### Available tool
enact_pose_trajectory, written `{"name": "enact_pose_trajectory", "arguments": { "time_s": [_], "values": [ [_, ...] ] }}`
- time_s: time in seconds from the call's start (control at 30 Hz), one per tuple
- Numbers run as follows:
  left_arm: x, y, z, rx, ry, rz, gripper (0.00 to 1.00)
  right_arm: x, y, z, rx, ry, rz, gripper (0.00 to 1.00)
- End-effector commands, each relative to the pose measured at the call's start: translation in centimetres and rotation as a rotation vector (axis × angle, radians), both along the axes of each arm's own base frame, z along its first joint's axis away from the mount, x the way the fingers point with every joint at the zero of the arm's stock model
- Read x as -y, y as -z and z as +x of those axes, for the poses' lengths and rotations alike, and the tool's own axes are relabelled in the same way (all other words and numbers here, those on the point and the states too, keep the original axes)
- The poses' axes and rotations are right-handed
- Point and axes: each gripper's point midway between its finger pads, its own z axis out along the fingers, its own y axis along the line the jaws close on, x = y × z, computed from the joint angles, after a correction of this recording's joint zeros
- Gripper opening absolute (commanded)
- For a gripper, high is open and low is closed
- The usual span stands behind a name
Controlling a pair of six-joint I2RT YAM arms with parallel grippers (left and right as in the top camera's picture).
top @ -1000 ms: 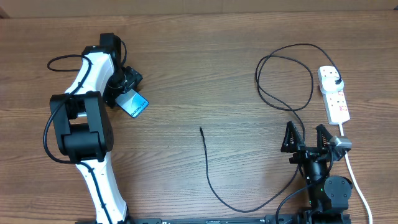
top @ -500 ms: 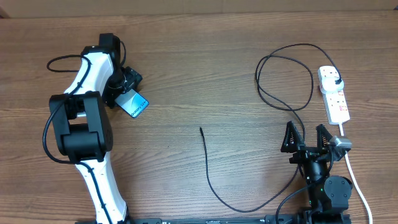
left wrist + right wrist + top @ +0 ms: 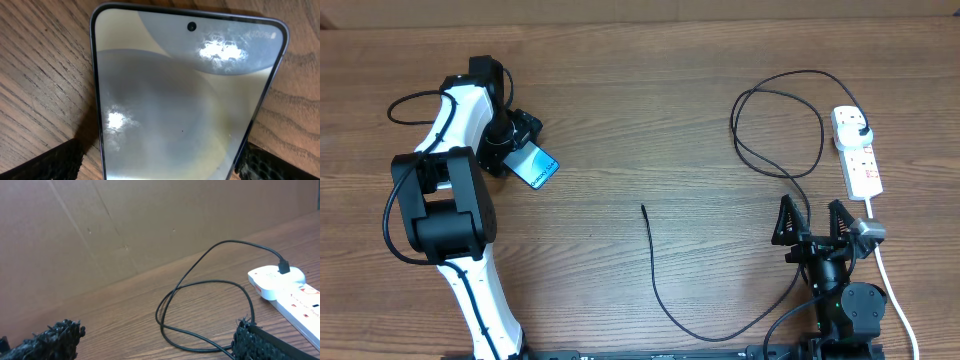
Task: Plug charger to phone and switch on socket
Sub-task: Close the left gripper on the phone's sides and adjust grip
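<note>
Two arms pose over the wooden table (image 3: 650,100), jaws spread wide and holding nothing. Ahead of the right gripper (image 3: 813,222), slightly to its right, lies the socket (image 3: 860,160), with the charger (image 3: 655,270) plugged into its far end. The left gripper (image 3: 165,162) straddles the phone (image 3: 185,100), which lies flat and screen up between its fingers, apparently lined up for a grasp. The phone's long axis runs straight out from the jaws, camera end farthest. The connector tip (image 3: 643,208) lies loose, well left of the right jaws.
</note>
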Motion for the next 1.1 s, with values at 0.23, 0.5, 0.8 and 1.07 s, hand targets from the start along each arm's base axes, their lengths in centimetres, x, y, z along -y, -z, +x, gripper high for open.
{"name": "enact_pose_trajectory", "arguments": {
  "time_s": [0.23,0.5,0.8,1.07],
  "values": [
    [0.3,4.3,-3.3,-0.139,0.018,-0.040,1.00,0.1,0.2,0.0,0.002,0.008,-0.006,1.00],
    [0.4,4.3,-3.8,-0.163,0.026,-0.044,1.00,0.1,0.2,0.0,0.002,0.008,-0.006,1.00],
    [0.5,4.1,-4.6,-0.196,0.024,-0.048,1.00,0.1,0.2,0.0,0.002,0.008,-0.006,1.00],
    [1.0,4.2,-4.4,-0.190,0.040,-0.033,1.00,0.1,0.2,0.0,0.002,0.008,-0.006,1.00]
  ]
}}
